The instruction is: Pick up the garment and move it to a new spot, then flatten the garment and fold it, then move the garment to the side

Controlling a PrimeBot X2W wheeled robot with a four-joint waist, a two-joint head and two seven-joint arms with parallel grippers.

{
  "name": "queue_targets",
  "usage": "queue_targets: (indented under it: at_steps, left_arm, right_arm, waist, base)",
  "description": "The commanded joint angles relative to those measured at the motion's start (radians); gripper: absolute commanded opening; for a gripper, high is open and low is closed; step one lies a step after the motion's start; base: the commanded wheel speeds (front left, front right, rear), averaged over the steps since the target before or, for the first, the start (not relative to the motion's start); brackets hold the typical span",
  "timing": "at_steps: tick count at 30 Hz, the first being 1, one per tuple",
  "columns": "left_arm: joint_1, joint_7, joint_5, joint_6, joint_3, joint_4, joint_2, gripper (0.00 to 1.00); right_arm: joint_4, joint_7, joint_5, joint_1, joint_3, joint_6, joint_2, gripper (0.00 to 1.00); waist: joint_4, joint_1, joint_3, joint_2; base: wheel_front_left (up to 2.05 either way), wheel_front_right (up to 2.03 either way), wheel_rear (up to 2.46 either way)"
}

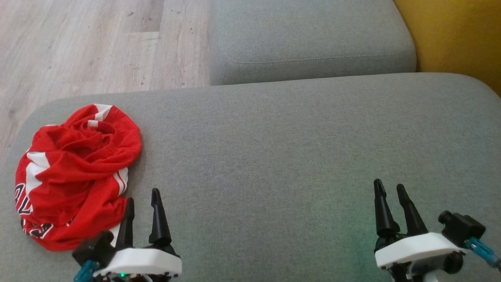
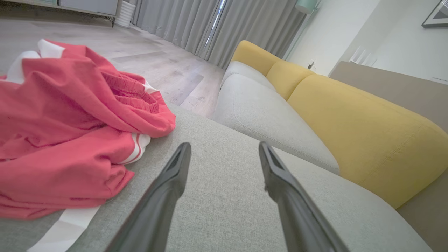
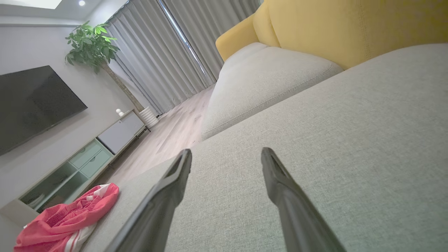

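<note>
A crumpled red jersey garment with white stripes and dark lettering [image 1: 74, 176] lies heaped at the left edge of a wide grey woven-fabric sofa seat cushion [image 1: 274, 149], nearer its back left corner than its front. The rest of that cushion is plain fabric. The left fingers [image 1: 158, 219] stand spread apart and hold nothing, just beside the garment's near right hem; whether one brushes the cloth cannot be told. The right fingers [image 1: 383, 215] are also parted and hold nothing, over the cushion's front right part, well apart from the garment.

Behind the cushion's back edge sits a second, smaller grey seat cushion [image 1: 305, 35], with a mustard-yellow upholstered backrest [image 1: 454, 35] at the right. Pale wood-plank flooring [image 1: 86, 43] runs past the left side. The right wrist view takes in long grey pleated curtains [image 3: 168, 52], a dark wall-mounted flat screen [image 3: 31, 101], a leafy green potted plant [image 3: 92, 45] and a low pale-green cabinet [image 3: 87, 157].
</note>
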Motion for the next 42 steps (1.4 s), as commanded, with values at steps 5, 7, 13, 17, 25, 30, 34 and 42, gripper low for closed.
queue_targets:
  at_steps: [5,7,13,17,25,30,34,42]
  left_arm:
    - [-0.026,-0.025,0.083,0.012,0.000,-0.035,0.006,1.00]
    - [-0.026,-0.031,0.111,0.012,-0.007,-0.033,0.006,1.00]
    - [-0.024,-0.048,0.179,0.017,-0.024,-0.034,0.006,1.00]
    - [-0.021,-0.060,0.216,0.026,-0.034,-0.034,0.006,1.00]
    - [-0.012,-0.084,0.300,0.055,-0.051,-0.015,0.007,1.00]
    - [-0.005,-0.099,0.337,0.071,-0.056,0.028,0.007,1.00]
    - [-0.005,-0.111,0.371,0.082,-0.057,0.042,0.007,1.00]
    - [-0.003,-0.128,0.430,0.096,-0.057,0.038,0.008,1.00]
  right_arm:
    - [-0.047,-0.027,-0.087,-0.028,0.035,0.006,-0.008,1.00]
    - [-0.047,-0.033,-0.115,-0.027,0.039,0.006,-0.008,1.00]
    - [-0.049,-0.051,-0.191,-0.022,0.044,0.006,-0.008,1.00]
    - [-0.042,-0.062,-0.236,-0.016,0.051,0.006,-0.009,1.00]
    - [0.005,-0.086,-0.316,-0.005,0.043,0.007,-0.009,1.00]
    - [0.017,-0.101,-0.369,-0.001,0.048,0.007,-0.010,1.00]
    - [0.023,-0.112,-0.414,0.005,0.056,0.008,-0.010,1.00]
    - [0.032,-0.130,-0.476,0.014,0.053,0.008,-0.010,1.00]
  waist:
    - [0.000,0.0001,-0.003,0.0000]
    - [0.000,0.0000,-0.005,0.0000]
    - [0.002,0.0000,-0.010,0.0000]
    - [0.005,0.0000,-0.015,0.0000]
    - [0.008,0.0000,-0.028,0.0000]
    - [0.008,0.0000,-0.039,0.0000]
    - [0.009,0.0000,-0.048,0.0000]
    - [0.010,0.0000,-0.057,0.0000]
  base:
    - [0.00,0.00,0.00]
    - [0.00,0.00,0.00]
    - [0.00,0.00,0.00]
    - [0.00,0.00,0.00]
    - [0.00,0.00,0.00]
    - [0.00,0.00,0.00]
    - [0.00,0.00,0.00]
    - [0.00,0.00,0.00]
